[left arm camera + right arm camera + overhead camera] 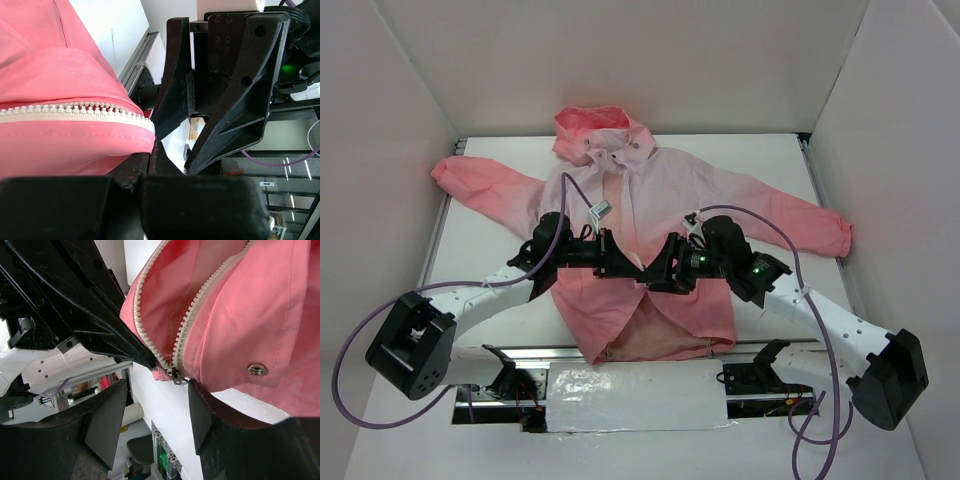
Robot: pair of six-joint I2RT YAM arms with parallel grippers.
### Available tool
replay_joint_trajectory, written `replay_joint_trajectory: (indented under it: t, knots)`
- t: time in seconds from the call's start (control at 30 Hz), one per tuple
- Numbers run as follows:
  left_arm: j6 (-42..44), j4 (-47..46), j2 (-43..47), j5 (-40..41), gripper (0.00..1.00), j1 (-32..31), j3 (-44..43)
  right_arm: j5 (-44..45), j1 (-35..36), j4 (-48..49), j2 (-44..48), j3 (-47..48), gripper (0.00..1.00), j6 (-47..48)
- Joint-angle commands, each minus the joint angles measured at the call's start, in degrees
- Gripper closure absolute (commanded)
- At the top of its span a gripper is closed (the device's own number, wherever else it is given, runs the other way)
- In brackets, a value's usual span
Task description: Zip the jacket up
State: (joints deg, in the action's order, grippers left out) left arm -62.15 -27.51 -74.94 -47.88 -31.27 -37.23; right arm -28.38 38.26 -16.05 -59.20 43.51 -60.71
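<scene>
Top view: the jacket (670, 190) lies spread front-up on the white worktop (740, 150), hood (595, 125) at the far side, sleeves out to either side and hem towards the arm bases. The left arm (490, 285) and right arm (820, 310) both reach in and meet over the front opening below the chest.

Left wrist view: the left fingers (55, 207) are drawn almost together. The coral fabric edge beside the white zipper (75, 111) runs down into the narrow gap between them, so they appear to pinch the jacket there.

Right wrist view: the right fingers (102, 432) stand apart with a clear gap. One pad lies against the fabric and the other is free of it; nothing is clamped. The metal slider (175, 376) sits at the bottom of the two tooth rows, just above that gap. Above it the rows spread apart. A metal snap (256, 370) shows on the panel beside the zipper.
</scene>
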Motion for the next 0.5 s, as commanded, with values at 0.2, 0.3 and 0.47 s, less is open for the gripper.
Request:
replay_joint_trajectory:
  t: [0.2, 0.3, 0.47]
  knots:
    - [0.0, -2.6, -0.6, -0.2, 1.0, -0.1, -0.7, -0.9, 0.2, 2.4, -0.8, -0.5, 0.4, -1.4]
    - [0.4, -2.2, -0.6, -0.1, 1.0, -0.1, -1.1, -1.0, 0.3, 2.4, -0.6, -1.2, 0.4, -2.6]
    - [0.4, -2.0, -0.9, 0.1, 1.0, -0.1, -1.4, -0.9, 0.4, 1.6, -0.7, -2.1, 0.37, -3.2]
